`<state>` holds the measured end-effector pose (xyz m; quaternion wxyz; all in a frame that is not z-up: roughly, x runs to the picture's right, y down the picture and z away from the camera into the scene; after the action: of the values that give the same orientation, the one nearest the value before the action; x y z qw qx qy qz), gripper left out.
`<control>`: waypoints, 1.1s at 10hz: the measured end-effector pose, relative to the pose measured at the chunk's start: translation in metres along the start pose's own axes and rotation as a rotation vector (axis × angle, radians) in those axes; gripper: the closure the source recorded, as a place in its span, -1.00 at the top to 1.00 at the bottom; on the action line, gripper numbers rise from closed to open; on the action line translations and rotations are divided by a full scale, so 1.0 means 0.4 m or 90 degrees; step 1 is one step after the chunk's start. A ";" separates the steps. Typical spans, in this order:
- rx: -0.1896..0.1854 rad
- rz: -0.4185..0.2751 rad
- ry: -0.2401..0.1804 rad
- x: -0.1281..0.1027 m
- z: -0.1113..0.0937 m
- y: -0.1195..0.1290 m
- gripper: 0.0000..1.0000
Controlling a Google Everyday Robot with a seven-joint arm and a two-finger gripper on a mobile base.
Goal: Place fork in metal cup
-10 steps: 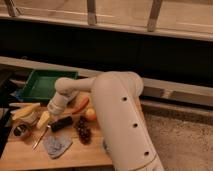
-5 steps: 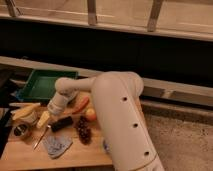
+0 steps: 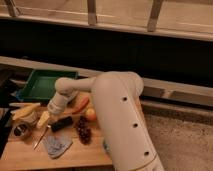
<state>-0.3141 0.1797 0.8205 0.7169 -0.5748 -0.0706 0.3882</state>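
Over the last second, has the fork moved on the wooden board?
No. The fork lies in the same place, between the metal cup and the black bar. The gripper hangs above them, near the green tray.

The fork [image 3: 40, 138] is lying flat on the counter [image 3: 22, 158], slim and silvery, slanting with its lower end toward the front edge. The cup [image 3: 20, 131] (short, round, shiny grey metal, dark inside) is standing upright just left of it. The tool [image 3: 49, 115] is hanging near the fork's upper end.
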 end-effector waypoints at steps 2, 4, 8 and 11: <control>0.000 0.000 0.000 0.000 0.000 0.000 0.28; 0.000 0.000 0.001 0.002 0.004 -0.001 -0.17; 0.005 -0.041 -0.085 -0.059 -0.061 0.073 -0.95; 0.006 -0.069 -0.118 -0.104 -0.098 0.132 -1.00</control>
<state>-0.3464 0.1251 0.7756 0.7297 -0.5288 -0.1656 0.4007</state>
